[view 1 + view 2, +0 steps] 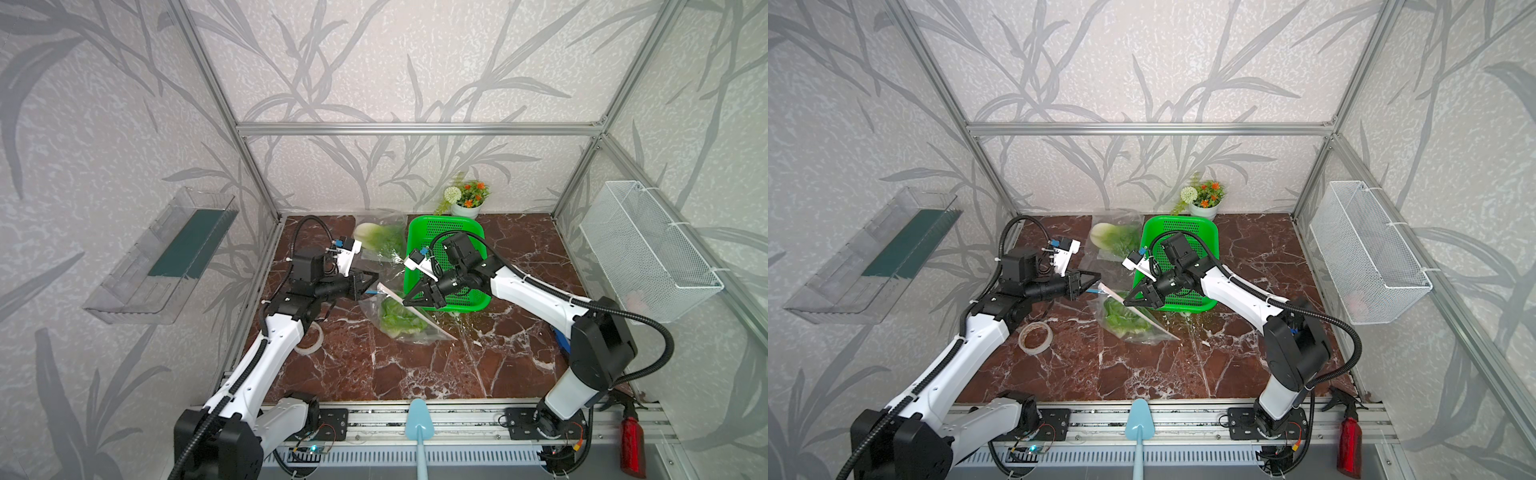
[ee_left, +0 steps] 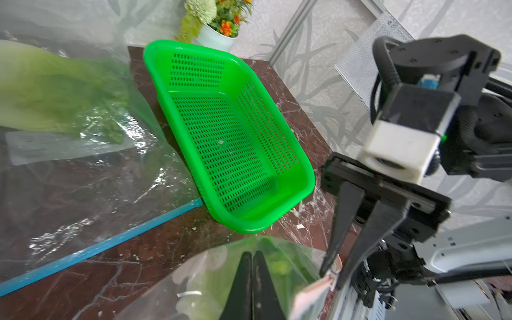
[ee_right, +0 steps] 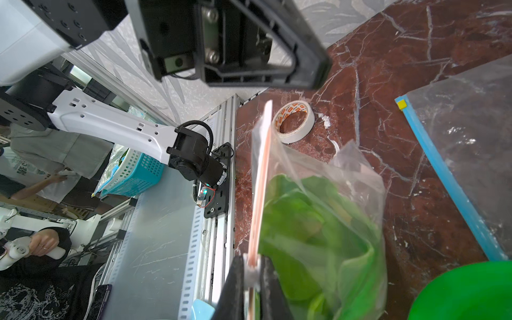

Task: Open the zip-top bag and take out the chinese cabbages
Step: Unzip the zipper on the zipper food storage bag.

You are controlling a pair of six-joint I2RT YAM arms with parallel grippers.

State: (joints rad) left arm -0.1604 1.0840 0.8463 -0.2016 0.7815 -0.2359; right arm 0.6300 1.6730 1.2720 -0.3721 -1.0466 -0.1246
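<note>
A clear zip-top bag (image 1: 415, 328) (image 1: 1142, 328) with a pinkish zip strip is held up over mid-table, one chinese cabbage (image 1: 401, 318) (image 3: 304, 221) inside. My left gripper (image 1: 375, 277) (image 2: 252, 256) is shut on nothing, near one end of the strip. My right gripper (image 1: 406, 301) (image 3: 252, 264) is shut on the white slider of the strip. A second clear bag (image 1: 380, 249) with a blue zip strip (image 2: 110, 241) lies at the back, holding the other cabbage (image 1: 374, 235) (image 2: 55, 94).
The green basket (image 1: 444, 218) (image 2: 304, 166) stands empty under my right arm. A tape roll (image 1: 1036, 336) lies front left, a flower pot (image 1: 465, 199) at the back wall. A wire basket (image 1: 648, 253) hangs on the right wall, a clear tray (image 1: 162, 253) on the left.
</note>
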